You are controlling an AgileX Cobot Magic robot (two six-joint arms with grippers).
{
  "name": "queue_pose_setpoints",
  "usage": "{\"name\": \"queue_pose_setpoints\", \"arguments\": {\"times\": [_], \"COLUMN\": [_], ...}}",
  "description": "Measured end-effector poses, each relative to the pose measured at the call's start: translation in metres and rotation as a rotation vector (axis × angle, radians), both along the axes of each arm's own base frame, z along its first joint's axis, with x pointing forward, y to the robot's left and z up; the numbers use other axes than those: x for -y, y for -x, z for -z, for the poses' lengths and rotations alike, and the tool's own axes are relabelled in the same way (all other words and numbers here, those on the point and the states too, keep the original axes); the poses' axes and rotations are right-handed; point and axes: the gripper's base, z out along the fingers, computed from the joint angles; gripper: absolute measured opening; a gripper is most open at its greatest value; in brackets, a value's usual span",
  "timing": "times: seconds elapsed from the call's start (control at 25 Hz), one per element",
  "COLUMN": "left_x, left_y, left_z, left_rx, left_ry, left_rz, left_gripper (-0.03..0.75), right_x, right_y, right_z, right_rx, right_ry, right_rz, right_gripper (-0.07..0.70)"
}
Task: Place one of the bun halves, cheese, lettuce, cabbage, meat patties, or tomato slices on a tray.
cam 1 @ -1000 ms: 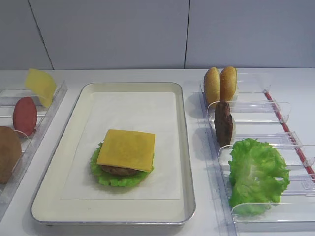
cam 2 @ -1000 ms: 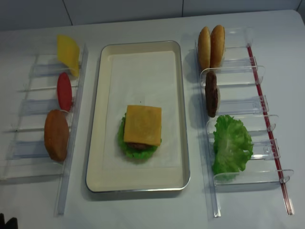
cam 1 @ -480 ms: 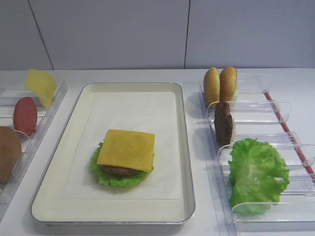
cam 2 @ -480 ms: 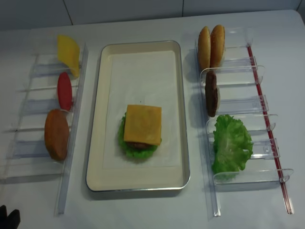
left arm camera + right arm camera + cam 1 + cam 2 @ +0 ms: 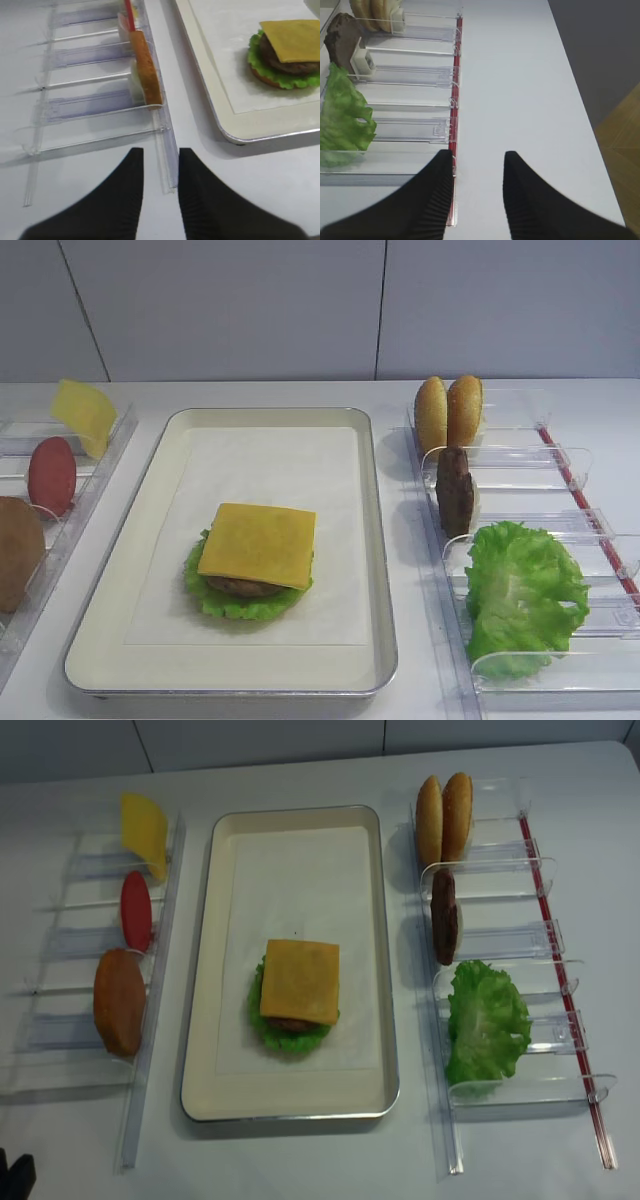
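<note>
A: Nothing on the table has shifted since the earlier frames; only a dark tip at the lower-left corner of the top view has crept about slightly, likely part of the left arm.

B: Stack status?

A: Cheese lies flat on a patty and lettuce, toward the near end of the tray; stack looks settled, nothing touching it.

B: Grippers?

A: Left gripper has fingers parted with a narrow gap, pinching nothing; it hovers well above the table, just short of the near end of the left bin rack; right gripper spread, empty, beside the right rack's red strip.

B: Next piece?

A: Judged: tomato slice; it stands on edge ahead of the left fingers, beyond the upright bun half; flat faces turned along the rack; left arm clearly nearer; right arm would have to cross the tray.
</note>
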Motion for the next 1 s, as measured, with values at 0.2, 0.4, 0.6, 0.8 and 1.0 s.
{"name": "queue_pose_setpoints", "arguments": {"times": [0.2, 0.4, 0.6, 0.8, 1.0], "left_x": [0.0009, 0.0009, 0.0009, 0.0009, 0.0009], "left_y": [-0.0002, -0.0002, -0.0002, -0.0002, -0.0002], "left_z": [0.0000, 0.0000, 0.0000, 0.0000, 0.0000], "left_rx": [0.000, 0.000, 0.000, 0.000, 0.000], "left_ry": [0.000, 0.000, 0.003, 0.003, 0.003], "left_rz": [-0.069, -0.073, -0.075, -0.075, -0.075], "left_gripper": [0.169, 0.169, 0.169, 0.169, 0.169], "right_x": [0.0000, 0.0000, 0.0000, 0.0000, 0.0000], "right_y": [0.0000, 0.0000, 0.0000, 0.0000, 0.0000], "right_z": [0.0000, 0.0000, 0.0000, 0.0000, 0.0000], "right_rx": [0.000, 0.000, 0.000, 0.000, 0.000], "right_ry": [0.000, 0.000, 0.000, 0.000, 0.000], "right_rz": [0.000, 0.000, 0.000, 0.000, 0.000], "right_gripper": [0.268, 0.269, 0.269, 0.268, 0.268]}}
